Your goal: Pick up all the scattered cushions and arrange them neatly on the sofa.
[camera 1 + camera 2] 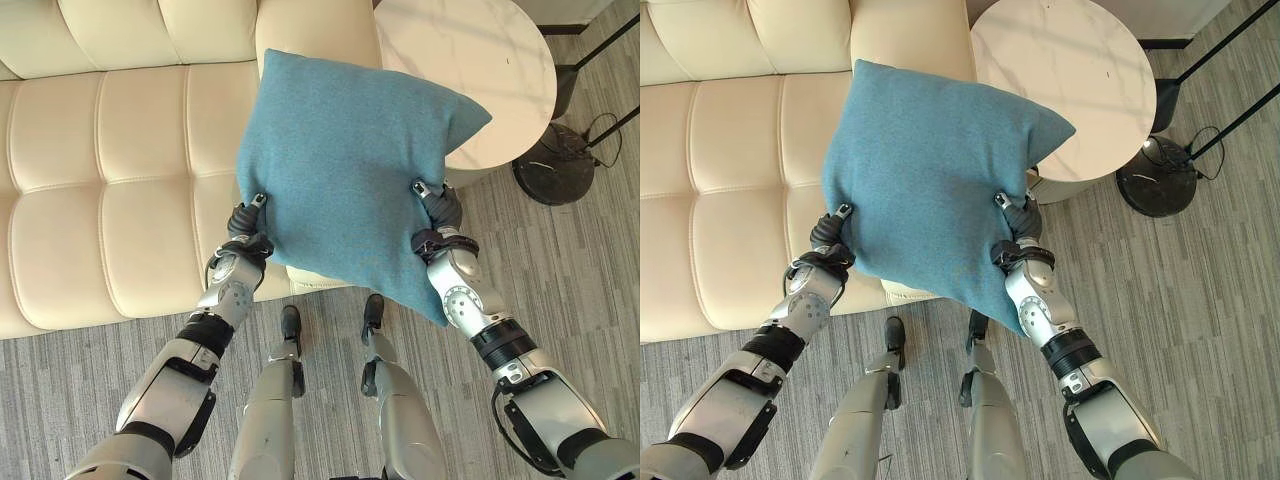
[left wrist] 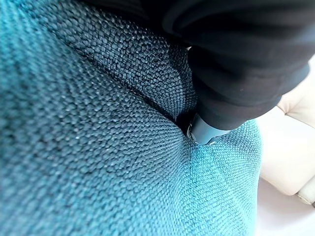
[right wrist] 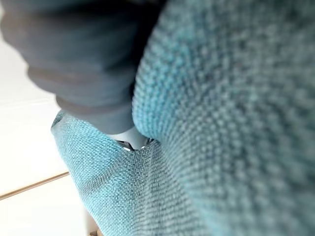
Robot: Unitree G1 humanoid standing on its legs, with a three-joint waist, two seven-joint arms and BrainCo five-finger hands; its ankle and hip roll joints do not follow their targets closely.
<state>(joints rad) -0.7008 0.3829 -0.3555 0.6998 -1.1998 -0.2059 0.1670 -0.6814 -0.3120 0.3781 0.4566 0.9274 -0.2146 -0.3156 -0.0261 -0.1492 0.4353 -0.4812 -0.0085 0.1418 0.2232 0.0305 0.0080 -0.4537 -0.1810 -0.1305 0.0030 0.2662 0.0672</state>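
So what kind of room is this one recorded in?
Probably a living room or lounge: a cream tufted sofa, a round marble-topped side table beside it, and a teal cushion held in both hands.

Living room, cream sofa (image 1: 110,150), marble side table (image 1: 480,60)

Round white marble-look side table (image 1: 500,60) sits just beside the seat's arm, w/ a dark round lamp base (image 1: 553,165) on the floor near it, thin black poles (image 1: 600,50) slanting up. Grey striped carpet (image 1: 570,290) underfoot.
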